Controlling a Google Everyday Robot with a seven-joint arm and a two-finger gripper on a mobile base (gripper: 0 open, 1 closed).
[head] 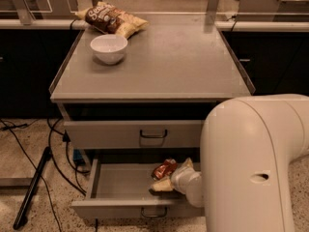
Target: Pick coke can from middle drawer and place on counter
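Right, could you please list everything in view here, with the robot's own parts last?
middle drawer: one, grey, open, lowest front
coke can: one, red, inside that drawer, right side
upper drawer front: one, grey, shut, above it
counter: one, grey, cabinet top
bowl: one, white, counter's back left
chip bag: one, brown and yellow, behind the bowl
cables: several, black, floor at left
pole: one, black, leaning, floor at left
arm: one, white, lower right
gripper: one, pale, inside the middle drawer by the coke can
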